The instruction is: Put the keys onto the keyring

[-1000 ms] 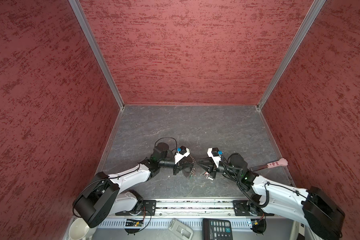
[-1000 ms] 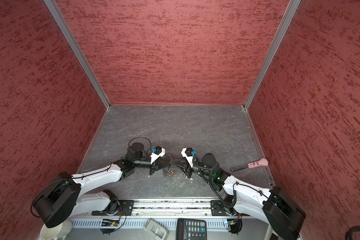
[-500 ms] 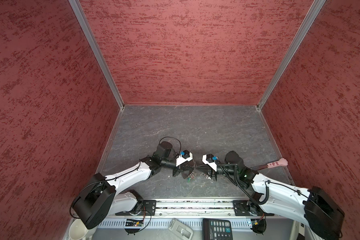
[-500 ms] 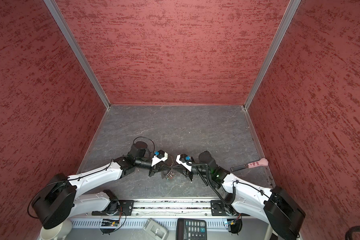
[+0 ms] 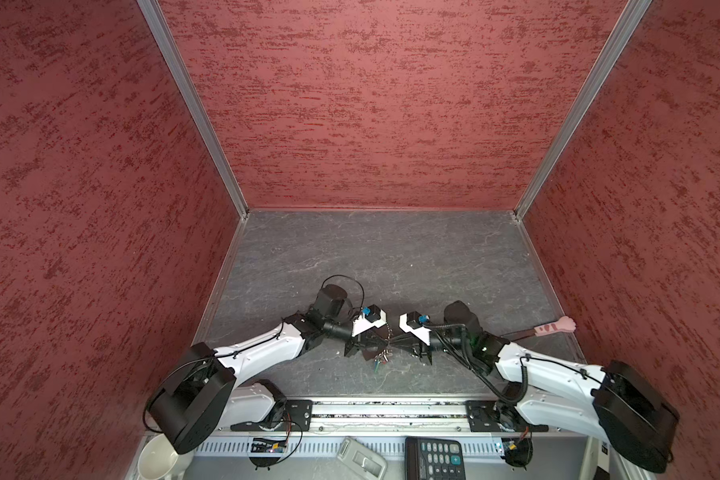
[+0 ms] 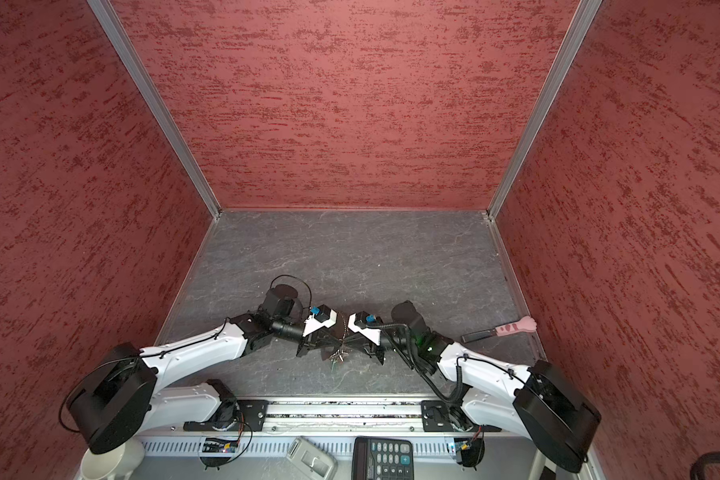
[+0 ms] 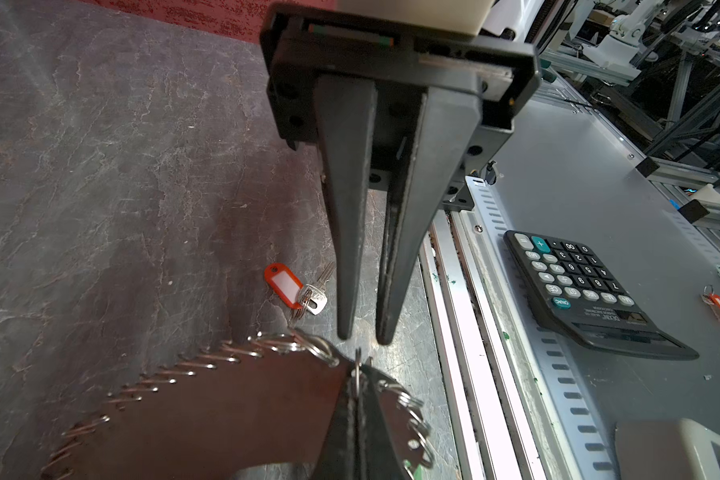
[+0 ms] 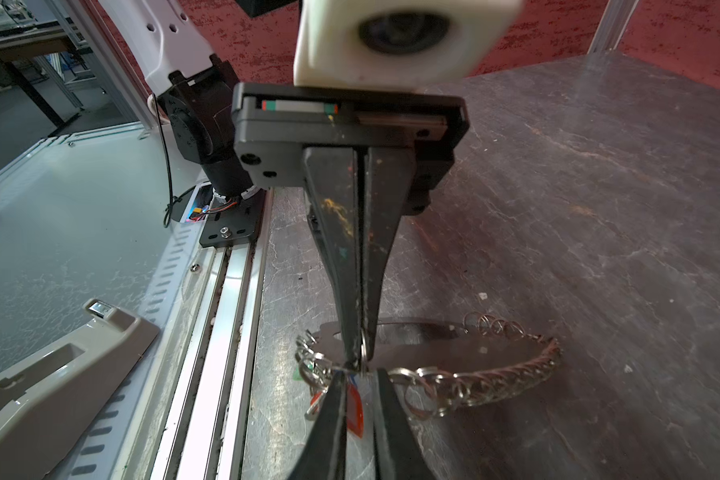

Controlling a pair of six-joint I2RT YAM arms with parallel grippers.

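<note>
1. My left claw (image 8: 359, 353) is clamped shut on one silver ring of the keyring (image 8: 474, 386), a loop of dark strap and linked silver rings.
2. My right claw (image 7: 362, 336) faces it tip to tip. Its jaws are a narrow slit apart with nothing between them, just short of the pinched ring.
3. The red-tagged key (image 7: 285, 286) lies flat on the grey surface (image 7: 100, 166), just beside my right claw's fingers and near the keyring's chain.
4. In both top views the claws meet near the surface's front edge. A pink cat-paw tool (image 5: 555, 326) lies well apart, to the right.
</note>
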